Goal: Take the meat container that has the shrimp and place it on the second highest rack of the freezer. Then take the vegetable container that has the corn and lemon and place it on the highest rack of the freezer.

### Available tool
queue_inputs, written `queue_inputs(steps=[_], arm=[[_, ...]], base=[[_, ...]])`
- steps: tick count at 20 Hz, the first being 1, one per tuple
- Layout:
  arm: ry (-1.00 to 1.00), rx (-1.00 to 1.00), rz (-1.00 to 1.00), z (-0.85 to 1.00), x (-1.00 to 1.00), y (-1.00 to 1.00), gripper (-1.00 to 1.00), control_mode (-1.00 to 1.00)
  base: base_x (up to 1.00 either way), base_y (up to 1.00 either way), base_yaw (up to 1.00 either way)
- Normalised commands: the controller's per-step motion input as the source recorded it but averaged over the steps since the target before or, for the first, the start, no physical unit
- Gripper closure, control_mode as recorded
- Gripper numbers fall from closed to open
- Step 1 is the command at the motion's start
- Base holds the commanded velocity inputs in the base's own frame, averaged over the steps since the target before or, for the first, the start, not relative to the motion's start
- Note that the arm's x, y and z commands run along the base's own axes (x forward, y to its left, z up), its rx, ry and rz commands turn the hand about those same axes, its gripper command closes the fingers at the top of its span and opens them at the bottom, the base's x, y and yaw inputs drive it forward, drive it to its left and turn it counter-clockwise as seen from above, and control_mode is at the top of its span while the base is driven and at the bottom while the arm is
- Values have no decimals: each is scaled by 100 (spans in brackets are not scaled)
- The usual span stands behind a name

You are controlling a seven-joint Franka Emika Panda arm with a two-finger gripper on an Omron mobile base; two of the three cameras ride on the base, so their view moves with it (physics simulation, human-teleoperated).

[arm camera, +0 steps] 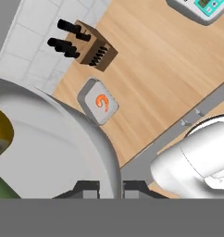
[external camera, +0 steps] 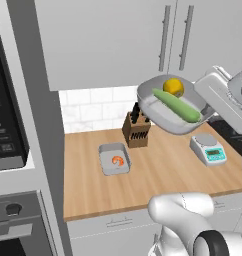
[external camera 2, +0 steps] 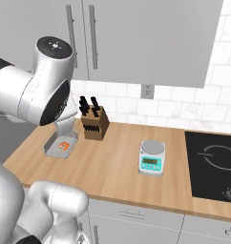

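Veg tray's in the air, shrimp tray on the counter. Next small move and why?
Probably carry the vegetable container toward the freezer, kept level. The end effector is shut on its rim and it hangs clear above the counter, with corn and lemon loose inside.

A kitchen: wooden counter, knife block, cooktop, wall oven, tiled backsplash.

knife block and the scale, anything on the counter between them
Nothing: in the right base view the wooden counter runs bare from the knife block to the scale.
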Motion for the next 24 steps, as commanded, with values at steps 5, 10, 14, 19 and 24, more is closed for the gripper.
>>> queue_inputs(steps=[5, 10, 14, 19, 24], arm=[[0, 0, 0, 0, 0, 0, 100, 100], [0, 0, 0, 0, 0, 0, 100, 100], [0, 0, 0, 0, 0, 0, 100, 100], [0, 0, 0, 0, 0, 0, 100, 100], [0, 0, 0, 0, 0, 0, 100, 100]], base=[[-2, 0, 0], [-46, -14, 1], [-81, -15, 12], [-15, 0, 30], [-1, -2, 57]])
